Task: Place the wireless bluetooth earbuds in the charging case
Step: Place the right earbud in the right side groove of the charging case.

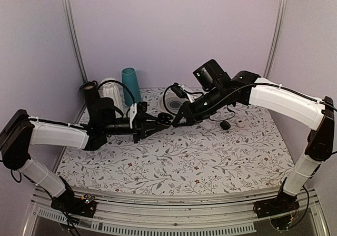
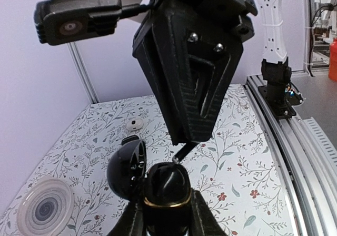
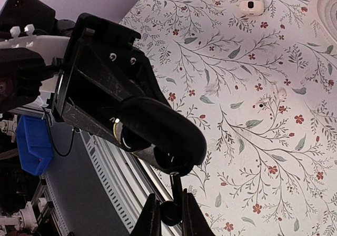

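My left gripper (image 2: 167,217) is shut on the charging case (image 2: 166,186), a small black case with a gold rim, held above the floral cloth. Its lid (image 2: 125,167) hangs open to the back. My right gripper (image 3: 171,215) is shut on the round head of one black earbud (image 3: 172,210). The earbud's stem (image 2: 182,153) points at the case's open top, its tip at the rim. Seen from above, both grippers meet at mid-table, left gripper (image 1: 152,124) against right gripper (image 1: 178,120), with the case (image 1: 164,119) between them. I see just this single earbud.
A white round dish (image 1: 175,104) lies behind the grippers. A teal cup (image 1: 130,86) and a white ribbed object (image 1: 111,91) stand at the back left. A black knob (image 1: 225,125) and a white oval pebble (image 2: 135,124) lie on the cloth to the right.
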`<action>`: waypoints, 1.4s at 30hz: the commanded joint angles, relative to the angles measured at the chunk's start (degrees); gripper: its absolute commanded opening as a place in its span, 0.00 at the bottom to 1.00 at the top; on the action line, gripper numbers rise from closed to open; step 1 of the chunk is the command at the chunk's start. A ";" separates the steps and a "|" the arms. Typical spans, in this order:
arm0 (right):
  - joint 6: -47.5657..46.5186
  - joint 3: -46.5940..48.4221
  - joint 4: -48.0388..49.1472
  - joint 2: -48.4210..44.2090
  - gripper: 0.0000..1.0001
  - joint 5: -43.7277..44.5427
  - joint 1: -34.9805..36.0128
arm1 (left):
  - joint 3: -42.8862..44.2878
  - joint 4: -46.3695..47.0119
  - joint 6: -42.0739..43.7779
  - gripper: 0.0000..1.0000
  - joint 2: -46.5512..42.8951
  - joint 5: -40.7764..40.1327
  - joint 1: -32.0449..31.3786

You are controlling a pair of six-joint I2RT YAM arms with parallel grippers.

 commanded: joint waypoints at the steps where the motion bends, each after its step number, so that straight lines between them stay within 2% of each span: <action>1: -1.21 1.91 -2.12 1.34 0.06 -0.87 -0.30 | -1.01 -2.13 6.55 0.00 -2.61 -2.13 -1.76; 17: -1.61 2.22 -3.75 2.98 0.06 -3.14 -0.32 | -5.14 0.46 16.30 0.00 -3.92 -10.75 -5.89; 42: -2.27 4.62 -7.40 5.08 0.05 -3.25 -0.26 | -5.08 -0.17 19.11 0.00 -2.99 -9.77 -7.22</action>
